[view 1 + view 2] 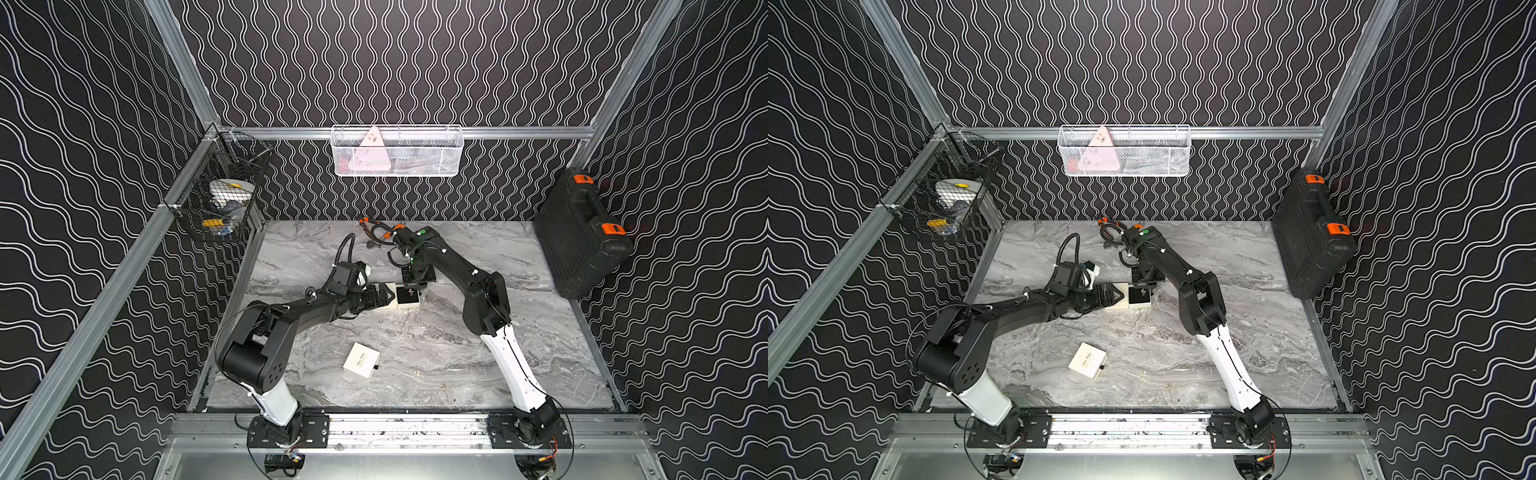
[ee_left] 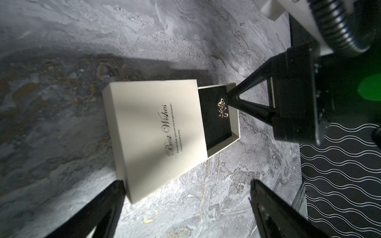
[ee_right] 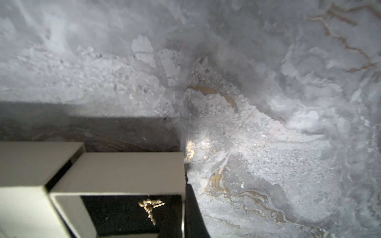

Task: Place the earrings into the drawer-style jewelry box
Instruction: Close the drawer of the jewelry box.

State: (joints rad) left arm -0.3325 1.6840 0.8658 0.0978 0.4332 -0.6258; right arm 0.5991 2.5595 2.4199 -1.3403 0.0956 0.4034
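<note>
The cream drawer-style jewelry box (image 2: 156,131) lies mid-table with its black-lined drawer (image 2: 218,125) pulled out. A gold earring cluster (image 2: 222,109) rests on the lining, and the right wrist view shows these earrings (image 3: 150,206) too. My right gripper (image 2: 228,96) is shut, pointing down, with its tips just beside the earrings at the drawer's edge; the drawer's end wall is pinched between them. In both top views it stands over the drawer (image 1: 408,296). My left gripper (image 2: 187,197) is open wide, and the near corner of the box's sleeve lies next to one finger (image 2: 111,206).
A second small cream box (image 1: 361,360) lies nearer the front. A black tool case (image 1: 582,232) leans at the right wall. A white wire basket (image 1: 397,151) and a black one (image 1: 220,199) hang on the rails. Orange-handled tools (image 1: 374,228) lie at the back.
</note>
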